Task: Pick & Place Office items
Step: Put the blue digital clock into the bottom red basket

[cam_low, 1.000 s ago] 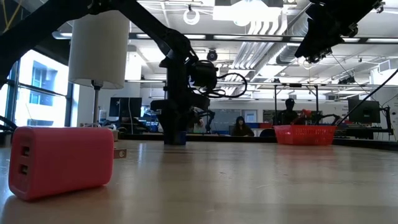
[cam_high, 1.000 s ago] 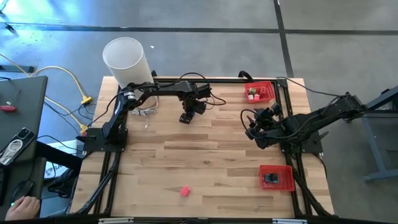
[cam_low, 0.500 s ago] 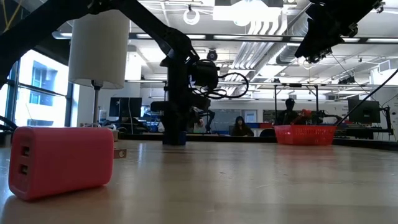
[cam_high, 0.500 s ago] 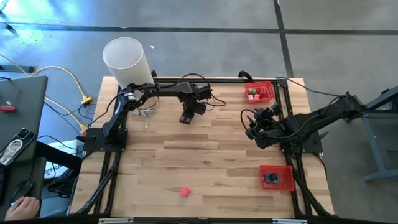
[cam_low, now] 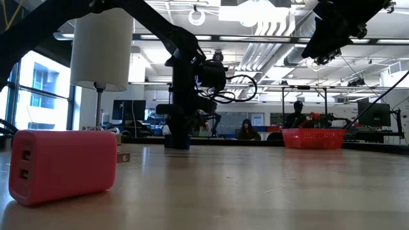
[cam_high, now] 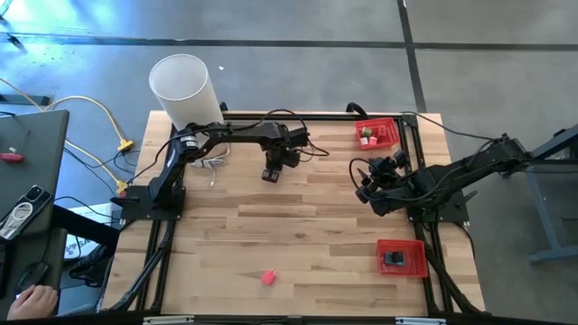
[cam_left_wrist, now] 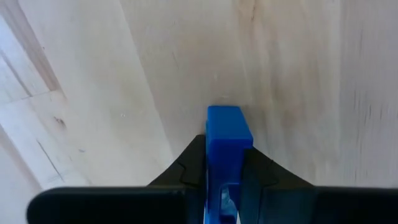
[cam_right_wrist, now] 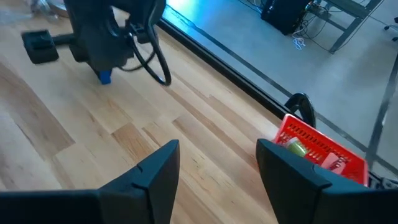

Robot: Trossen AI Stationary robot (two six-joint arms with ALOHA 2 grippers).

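My left gripper (cam_high: 270,173) stands at the far middle of the table, pointing down, shut on a small blue piece (cam_left_wrist: 227,140). The piece also shows under that gripper in the right wrist view (cam_right_wrist: 104,76). A pink block (cam_high: 268,277) lies on its side near the table's near edge, close to the low camera (cam_low: 61,165). My right gripper (cam_high: 366,191) hangs open and empty above the table's right half, and its fingers show spread in its wrist view (cam_right_wrist: 217,168). My left gripper pinches the blue piece by its two flat sides (cam_left_wrist: 214,155) between the two fingers (cam_left_wrist: 186,171). The fingers come from above, pointing down. The piece's free end (cam_left_wrist: 225,118) sticks out past the fingertips toward the wood; whether it touches the table I cannot tell.
A red tray (cam_high: 377,134) with green and red pieces stands at the far right corner. A second red tray (cam_high: 401,257) with a black piece stands at the near right. A tall white cylinder (cam_high: 183,88) stands off the far left corner. Bare wood lies across the middle.
My left gripper has barely moved and has just closed on the blue piece. My right gripper has kept still.
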